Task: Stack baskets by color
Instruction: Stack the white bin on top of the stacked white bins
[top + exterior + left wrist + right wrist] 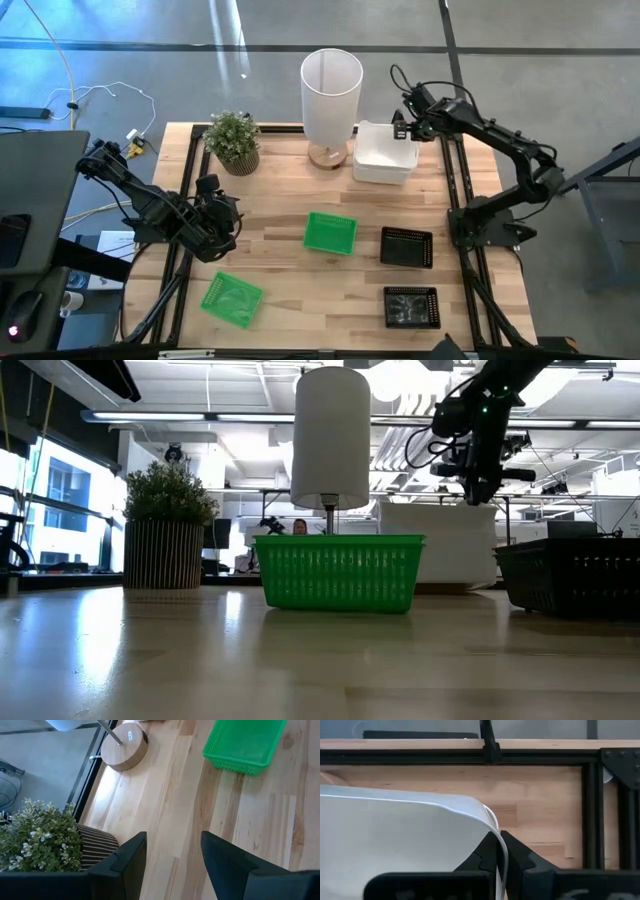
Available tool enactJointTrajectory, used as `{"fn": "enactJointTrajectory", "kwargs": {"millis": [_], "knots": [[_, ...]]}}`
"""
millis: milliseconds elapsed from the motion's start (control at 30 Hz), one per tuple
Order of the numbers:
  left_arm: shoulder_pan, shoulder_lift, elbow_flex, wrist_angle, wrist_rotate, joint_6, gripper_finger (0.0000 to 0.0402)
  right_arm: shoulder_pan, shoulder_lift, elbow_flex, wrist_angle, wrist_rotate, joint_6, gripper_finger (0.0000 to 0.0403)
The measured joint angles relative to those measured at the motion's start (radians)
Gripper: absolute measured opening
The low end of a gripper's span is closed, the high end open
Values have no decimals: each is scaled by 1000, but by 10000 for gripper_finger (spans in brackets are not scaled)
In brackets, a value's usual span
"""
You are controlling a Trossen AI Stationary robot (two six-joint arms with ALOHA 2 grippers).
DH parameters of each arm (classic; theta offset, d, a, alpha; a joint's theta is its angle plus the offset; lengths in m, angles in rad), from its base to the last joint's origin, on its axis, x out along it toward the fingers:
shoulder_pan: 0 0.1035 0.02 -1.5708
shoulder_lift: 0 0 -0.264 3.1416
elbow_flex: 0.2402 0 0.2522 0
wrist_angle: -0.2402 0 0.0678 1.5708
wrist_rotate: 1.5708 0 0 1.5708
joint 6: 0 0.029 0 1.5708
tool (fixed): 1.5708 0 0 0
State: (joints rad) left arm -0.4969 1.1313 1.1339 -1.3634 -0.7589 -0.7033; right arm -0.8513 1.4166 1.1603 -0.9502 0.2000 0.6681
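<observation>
A white basket (383,157) stands at the table's far right, beside the tall white lamp (330,95). My right gripper (401,130) is shut on its far right corner. One green basket (330,232) rests bottom-down mid-table, another (232,298) lies at the near left. Two black baskets (407,247) (411,306) sit on the near right. My left gripper (222,215) hangs open over the left side, holding nothing; its wrist view shows the gap (172,852) over bare wood. My right gripper pinches the white basket's thin rim (492,822) at a rounded corner between its two fingers, one finger (482,855) on the inner side and one on the outer. The fingers come from above, slanting down. The basket looks level (440,545); whether it is clear of the table I cannot tell.
A potted plant (233,140) stands at the far left, close to my left arm. The white lamp's round wooden foot (125,745) sits at the far middle. Black frame rails (592,810) run along the table's edges. Bare wood lies between the green and black baskets.
</observation>
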Motion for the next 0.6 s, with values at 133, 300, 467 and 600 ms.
{"fn": "enactJointTrajectory", "kwargs": {"millis": [133, 300, 467, 600], "knots": [[0, 0, 0, 0, -5, 0, 172, -22, 0, 3, -5, -55, -22, 0], [0, 0, 0, 1, -9, 0, 172, -48, 2, 2, -25, -156, -22, 0], [15, 0, 0, 3, -11, 0, 172, -74, 5, 15, -116, -190, -14, 0], [42, 0, 0, 3, -12, 0, 172, -93, 4, 36, -165, -189, -14, 0]]}}
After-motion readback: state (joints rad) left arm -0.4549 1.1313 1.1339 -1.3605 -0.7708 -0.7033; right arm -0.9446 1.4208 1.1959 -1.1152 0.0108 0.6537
